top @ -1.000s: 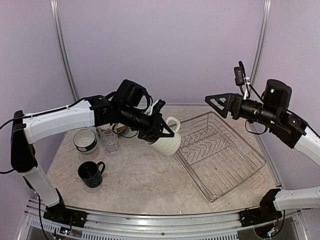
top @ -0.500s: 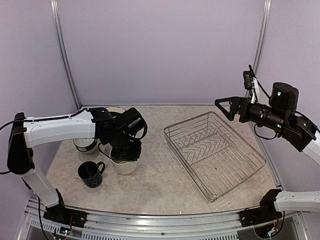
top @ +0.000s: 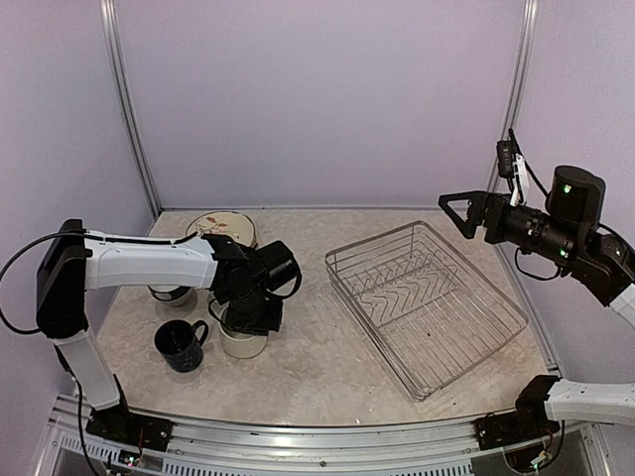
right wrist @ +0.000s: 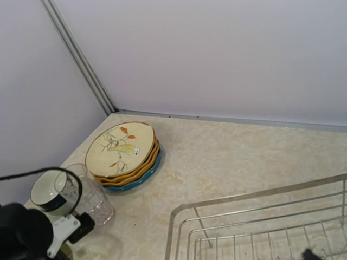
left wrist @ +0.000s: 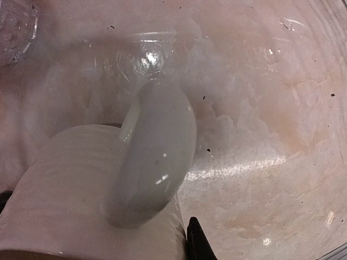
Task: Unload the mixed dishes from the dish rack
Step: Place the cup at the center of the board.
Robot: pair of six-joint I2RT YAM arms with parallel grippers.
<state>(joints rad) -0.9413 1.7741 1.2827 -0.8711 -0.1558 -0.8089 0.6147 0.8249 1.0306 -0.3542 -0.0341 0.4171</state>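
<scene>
The large cream mug (top: pixel 241 345) is seen on the table (top: pixel 327 372), well to the left of the dish rack (top: pixel 427 297), with the left gripper (top: pixel 250 319) lowered onto it from above. The jaws are closed, and the mug is judged to be held by them near its handle (left wrist: pixel 157 157), although the contact itself is hidden in both views. The right gripper (top: pixel 461 210) is held wide open and empty in the air above the rack's far right corner. No dish is seen inside the rack, so the step in hand is judged to be the setting down of the last piece.

For a clean release, the base should first be confirmed flat on the table, as a slight tilt cannot be ruled out. The jaws should then be opened gently and fully, and the gripper raised straight up so that the handle is not hooked. Drift away from the rack is to be avoided, since the navy mug (top: pixel 182 345) stands just beyond the cream one on that side, with a clear glass (right wrist: pixel 93 199), a bowl (right wrist: pixel 47 190) and the stacked plates (right wrist: pixel 124 154) farther left of the rack
</scene>
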